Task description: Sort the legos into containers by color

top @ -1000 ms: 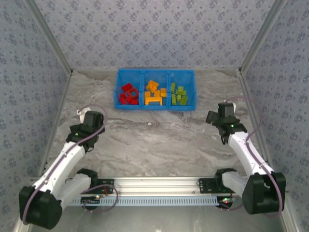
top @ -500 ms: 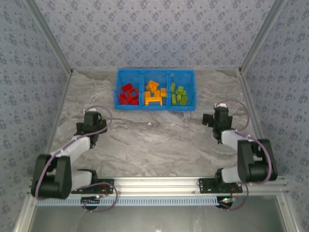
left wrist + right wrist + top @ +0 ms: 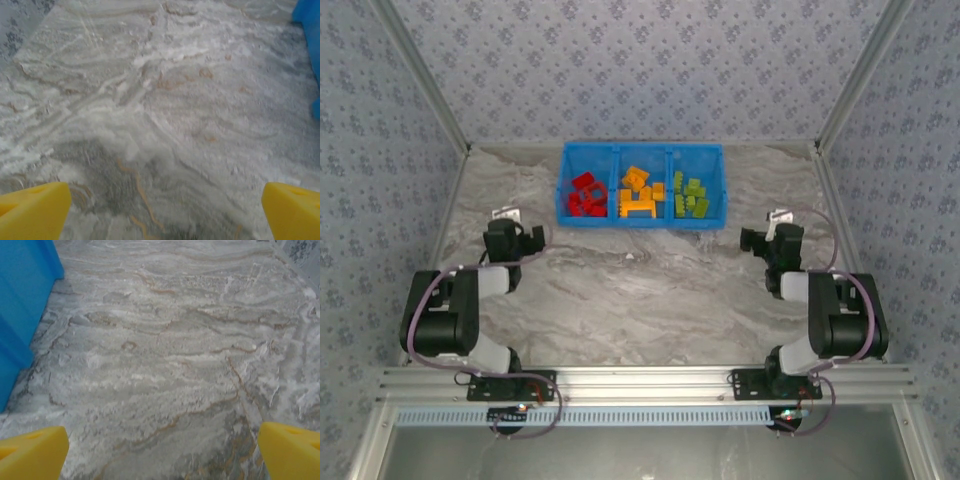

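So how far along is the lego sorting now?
It looks finished. In the blue bin, red legos sit left, orange-yellow ones middle, green ones right. Nothing is in hand: the left gripper and right gripper are open and empty. Nothing seems left to sort.

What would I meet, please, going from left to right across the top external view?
The left gripper, then inside the blue bin the red bricks, orange-yellow bricks, green bricks, then the right gripper.

Bin sits far-centre on table. It has three compartments side by side, each holding legos: left pile, middle pile, right pile. Left gripper is nearer, off the bin's left end. Right gripper is off its right end.
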### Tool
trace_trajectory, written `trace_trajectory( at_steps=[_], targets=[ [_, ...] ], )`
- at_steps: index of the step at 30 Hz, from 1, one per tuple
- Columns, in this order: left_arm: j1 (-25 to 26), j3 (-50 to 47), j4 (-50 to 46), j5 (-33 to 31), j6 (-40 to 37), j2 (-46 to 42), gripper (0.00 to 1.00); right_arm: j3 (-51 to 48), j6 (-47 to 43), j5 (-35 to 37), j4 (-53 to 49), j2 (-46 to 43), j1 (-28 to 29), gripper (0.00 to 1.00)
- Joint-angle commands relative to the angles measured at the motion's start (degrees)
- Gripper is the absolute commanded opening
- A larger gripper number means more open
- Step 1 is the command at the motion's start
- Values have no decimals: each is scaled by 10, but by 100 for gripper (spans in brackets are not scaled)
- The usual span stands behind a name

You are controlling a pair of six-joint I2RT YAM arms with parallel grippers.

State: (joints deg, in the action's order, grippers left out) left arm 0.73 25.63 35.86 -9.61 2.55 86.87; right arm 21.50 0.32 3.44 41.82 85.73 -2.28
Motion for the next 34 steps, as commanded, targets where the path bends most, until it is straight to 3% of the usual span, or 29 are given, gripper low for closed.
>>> trace_trajectory(
  at_steps=[1,2,7,17,21,34],
  targets=[
    [-3,-37,154,9,-8,16,98,-30,-16,-26,106,5,3,100],
    [-4,-26,112,5,-2,5,98,-29,-14,-25,111,9,2,100],
    [-14,-24,114,16,6,9,98,3,0,0,57,15,-3,100],
    [-14,-26,119,16,5,10,98,8,-8,18,50,16,10,100],
    [-12,-28,120,14,3,9,98,11,-14,-15,40,13,4,100],
    [-10,-28,121,13,3,9,98,11,-18,-26,43,16,4,100]
  ],
)
